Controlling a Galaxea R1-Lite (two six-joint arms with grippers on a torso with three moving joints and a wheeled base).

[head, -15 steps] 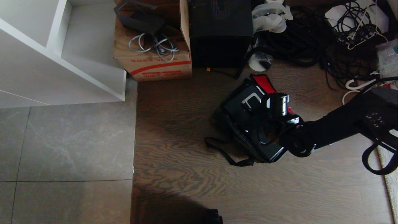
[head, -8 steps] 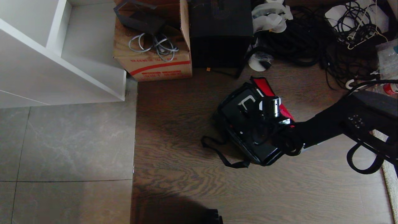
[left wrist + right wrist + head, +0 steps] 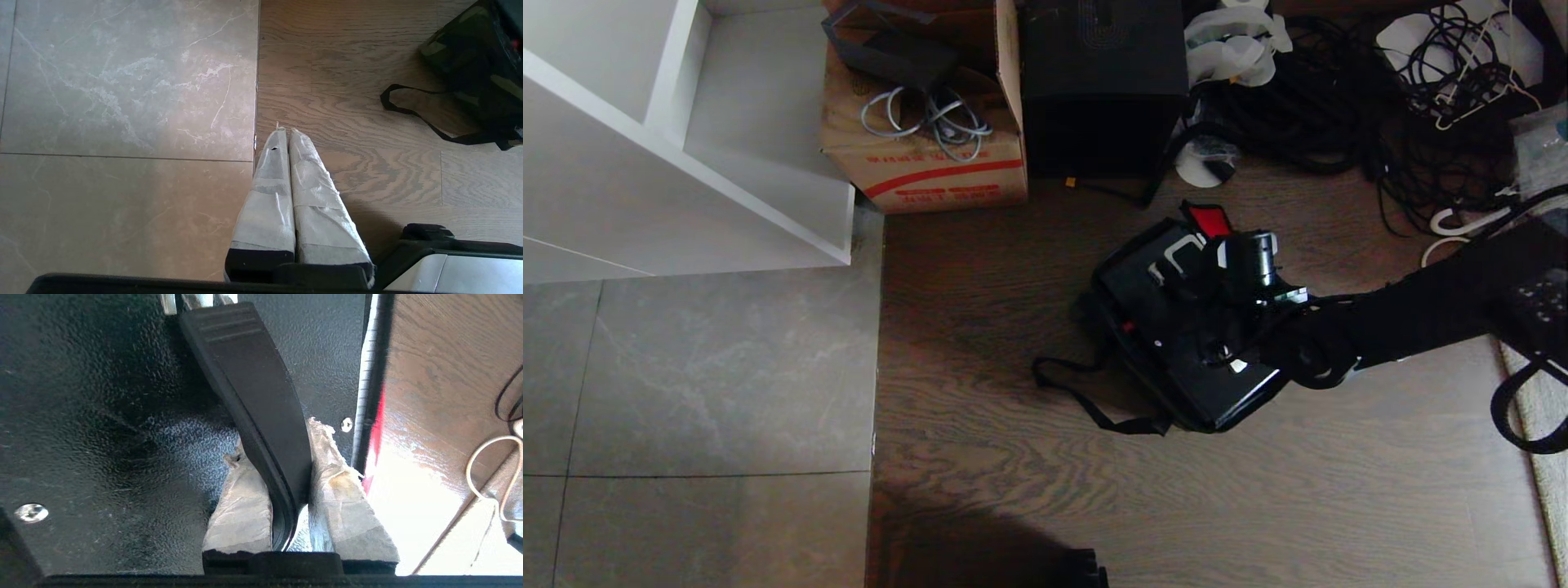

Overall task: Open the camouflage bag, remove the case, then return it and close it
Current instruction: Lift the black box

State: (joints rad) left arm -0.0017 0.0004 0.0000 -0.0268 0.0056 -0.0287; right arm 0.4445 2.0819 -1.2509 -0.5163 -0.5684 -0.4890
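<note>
The flat black case lies tilted across the open camouflage bag on the wood floor. A strip of the bag's red lining shows at the far end, and its black strap trails out on the floor. My right gripper is shut on the case's black handle, one taped finger on each side; in the head view it sits over the middle of the case. A silver handle bracket shows beyond it. My left gripper hangs shut and empty near the tile seam.
A brown carton and a taller black box stand behind the bag. Tangled black cables fill the back right. A white shelf unit occupies the back left, and a rug edge runs along the right.
My right arm has swung and its wrist has turned, with the case still gripped. The case now covers more of the red lining, and the strap has slid left.
</note>
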